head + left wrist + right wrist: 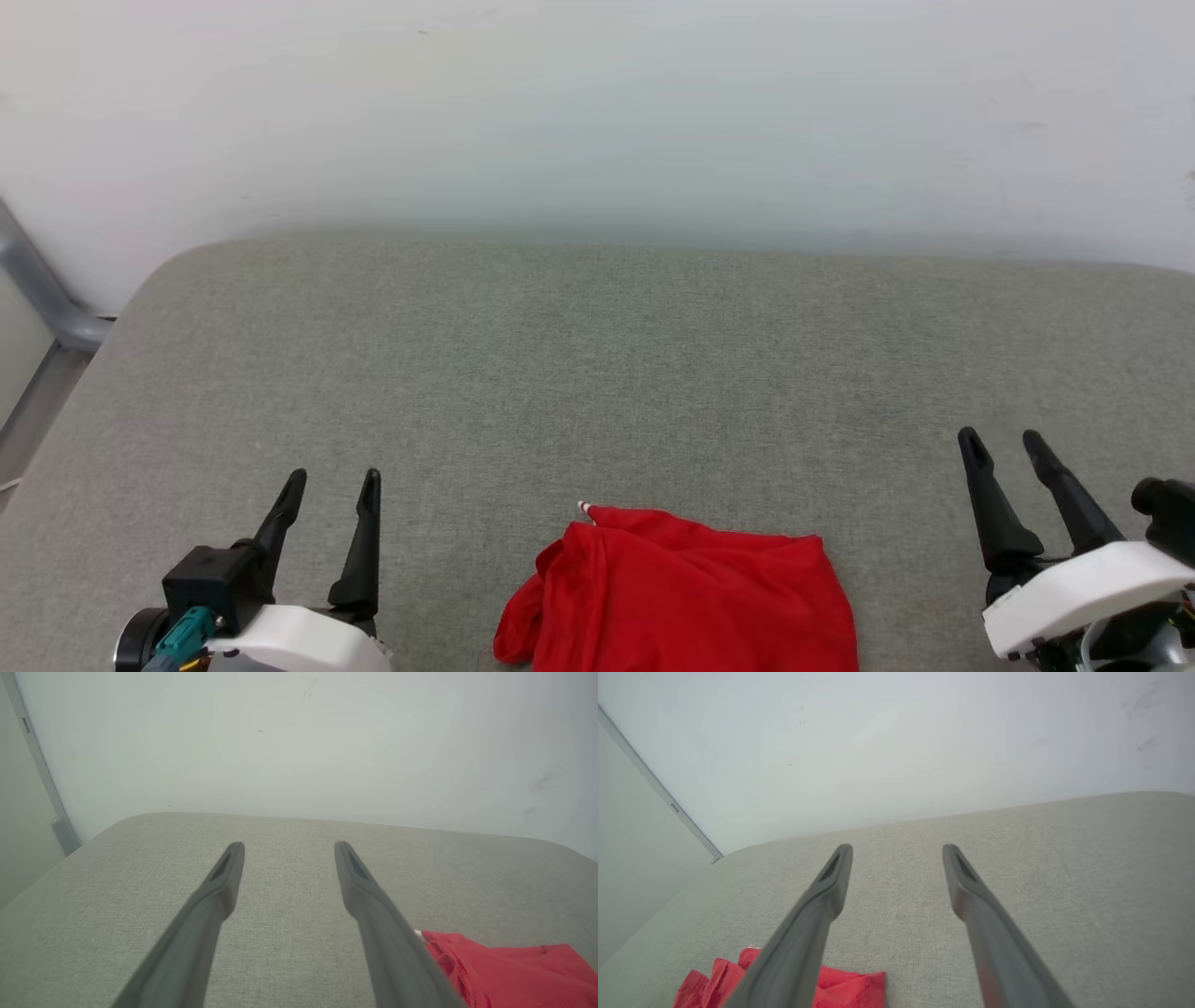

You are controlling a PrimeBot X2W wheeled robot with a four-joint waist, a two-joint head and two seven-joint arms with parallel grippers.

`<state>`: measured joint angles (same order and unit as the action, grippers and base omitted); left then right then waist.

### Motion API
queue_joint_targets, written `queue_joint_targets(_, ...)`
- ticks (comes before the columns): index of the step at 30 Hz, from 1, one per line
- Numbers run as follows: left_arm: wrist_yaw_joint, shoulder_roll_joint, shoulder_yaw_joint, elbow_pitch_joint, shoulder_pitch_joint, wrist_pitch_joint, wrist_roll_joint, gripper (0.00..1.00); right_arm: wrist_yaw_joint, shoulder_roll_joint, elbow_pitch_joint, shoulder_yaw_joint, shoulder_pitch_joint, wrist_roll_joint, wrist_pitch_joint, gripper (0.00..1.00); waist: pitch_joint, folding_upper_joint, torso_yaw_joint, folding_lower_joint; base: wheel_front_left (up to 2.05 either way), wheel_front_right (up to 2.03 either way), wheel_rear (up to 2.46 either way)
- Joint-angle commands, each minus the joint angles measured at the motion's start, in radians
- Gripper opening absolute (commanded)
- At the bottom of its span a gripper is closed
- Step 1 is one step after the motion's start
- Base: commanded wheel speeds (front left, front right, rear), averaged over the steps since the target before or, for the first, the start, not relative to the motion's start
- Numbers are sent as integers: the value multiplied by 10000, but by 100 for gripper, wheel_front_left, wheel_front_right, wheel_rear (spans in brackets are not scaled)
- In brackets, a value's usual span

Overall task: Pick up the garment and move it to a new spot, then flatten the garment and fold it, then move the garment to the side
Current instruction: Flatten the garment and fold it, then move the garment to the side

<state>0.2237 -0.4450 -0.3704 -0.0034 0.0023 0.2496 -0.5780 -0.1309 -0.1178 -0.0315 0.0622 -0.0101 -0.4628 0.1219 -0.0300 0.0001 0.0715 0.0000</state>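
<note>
Garment [681,597] sits as a loosely folded bundle at 6 o'clock on the grey cushion [597,373]. Left hand [334,478] at 7 and right hand [1001,439] at 4 are both spread, empty. Fold looks done; next, grasp an edge and shift it aside.

The table [597,355] has a top of grey woven fabric, and its far corners are rounded. Directly on it lies the red garment [681,597], folded into a compact and slightly wrinkled shape, at the middle of the near edge.
</note>
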Motion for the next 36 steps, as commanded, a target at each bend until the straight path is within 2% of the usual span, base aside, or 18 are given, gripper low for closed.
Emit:
queue_joint_targets(1,79,-49,83,37,170,48,-32,100,5,145,-337,91,-222,435,-240,100,-53,-1,-117,0,0,0,0)
queue_joint_targets(7,197,-35,208,155,383,89,40,100,7,156,-1266,-186,-1012,2108,-1163,100,-191,-1,-339,0,0,0,0)
queue_joint_targets(14,164,11,226,380,564,108,11,100,5,390,-1425,-22,-1765,2745,-1520,100,-344,-1,-513,0,0,0,0)
queue_joint_targets(29,78,151,337,526,598,147,94,100,7,636,-1687,223,-1971,2701,-1202,100,-358,-1,-580,0,0,0,0)
queue_joint_targets(33,49,184,366,526,421,155,132,100,7,653,-1453,507,-1894,2197,-761,100,-242,-1,-511,0,0,0,0)
queue_joint_targets(36,-40,238,346,538,250,159,147,100,5,413,-1038,838,-1877,1489,-171,100,-104,-1,-351,0,0,0,0)
